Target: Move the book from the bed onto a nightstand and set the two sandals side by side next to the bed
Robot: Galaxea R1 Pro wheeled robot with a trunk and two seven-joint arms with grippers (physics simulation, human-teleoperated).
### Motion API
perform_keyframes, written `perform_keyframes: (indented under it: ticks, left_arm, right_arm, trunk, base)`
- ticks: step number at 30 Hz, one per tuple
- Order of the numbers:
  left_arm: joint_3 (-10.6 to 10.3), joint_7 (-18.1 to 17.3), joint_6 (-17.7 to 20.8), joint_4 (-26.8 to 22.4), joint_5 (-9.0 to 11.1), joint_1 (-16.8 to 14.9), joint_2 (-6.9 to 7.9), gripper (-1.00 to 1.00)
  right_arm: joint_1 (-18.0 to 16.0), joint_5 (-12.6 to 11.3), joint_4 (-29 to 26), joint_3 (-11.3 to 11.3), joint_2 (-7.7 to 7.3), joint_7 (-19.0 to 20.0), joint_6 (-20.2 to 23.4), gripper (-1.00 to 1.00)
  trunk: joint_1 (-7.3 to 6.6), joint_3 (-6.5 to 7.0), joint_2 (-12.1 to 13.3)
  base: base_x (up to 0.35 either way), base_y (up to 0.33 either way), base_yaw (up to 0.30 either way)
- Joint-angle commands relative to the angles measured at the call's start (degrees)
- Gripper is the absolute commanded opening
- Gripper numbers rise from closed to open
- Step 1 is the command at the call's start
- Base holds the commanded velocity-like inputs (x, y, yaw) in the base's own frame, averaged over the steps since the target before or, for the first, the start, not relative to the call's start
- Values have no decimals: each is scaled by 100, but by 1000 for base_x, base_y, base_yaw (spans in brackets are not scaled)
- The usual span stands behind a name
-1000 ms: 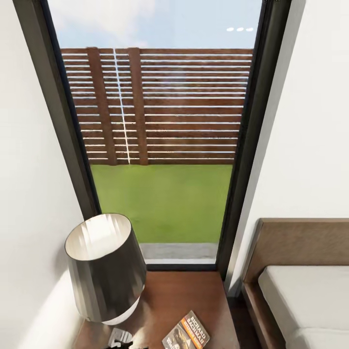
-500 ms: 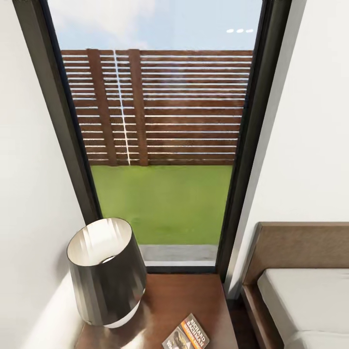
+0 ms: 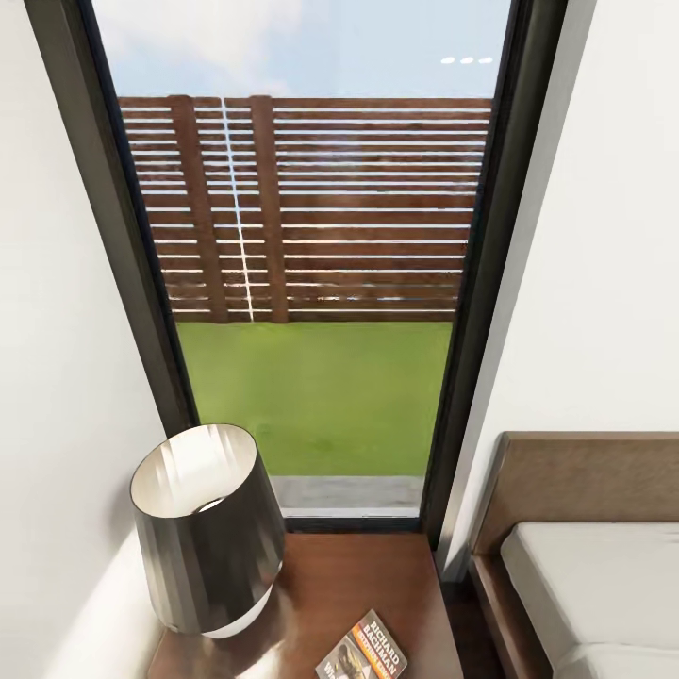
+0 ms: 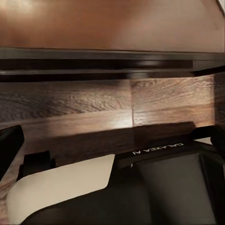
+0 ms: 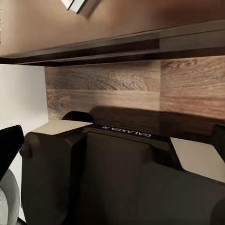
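Book (image 3: 361, 651) is lying flat on the nightstand (image 3: 349, 575), cover up, at the near edge of the top, just beside the lamp (image 3: 206, 528) but not touching it as far as I can tell. So I'd call the book half of the task done. Sandals aren't in sight here, so nothing can be said on them; I'd judge that half is what's left. Arm pose: both arms are hanging low with the wrist cameras looking across the plank floor (image 4: 93, 112) toward the top and front edge of a brown wooden piece, the nightstand. Left gripper (image 4: 112, 150): dark finger tips are showing at the two far edges of its wrist picture, wide apart, nothing between them, so jaws are reading as spread and empty. Right gripper (image 5: 117, 136): same layout, tips sitting at opposite edges, jaws spread, gripping nothing. The robot's own dark body with the GALAXEA lettering is sitting right ahead of both sets of jaws, floor beyond that. Further out, the bed (image 3: 585, 566) is standing beside the nightstand with a narrow gap, mattress corner bare. Beyond both, the tall window (image 3: 311, 283) is showing grass and slatted fence.
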Motion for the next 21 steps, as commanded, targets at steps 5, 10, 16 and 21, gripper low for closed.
perform_keyframes:
  ticks: [5,10,16,21]
  left_arm:
    - [-15,147,0,10,69,-4,-4,100]
    - [-17,161,0,14,78,-4,-12,100]
    - [-11,163,0,8,73,-4,-7,100]
    - [-10,163,0,8,73,-4,-6,100]
  right_arm:
    - [-9,-51,21,50,49,27,-25,100]
    - [-9,-51,21,50,63,27,-26,100]
    - [-9,-51,21,50,65,27,-28,100]
    - [-9,-51,21,50,57,27,-28,100]
  trunk:
    - [0,-6,-3]
    - [0,-6,-3]
    - [0,-6,-3]
    - [0,-6,-3]
  base:
    - [0,0,0]
    - [0,0,0]
    - [0,0,0]
    - [0,0,0]
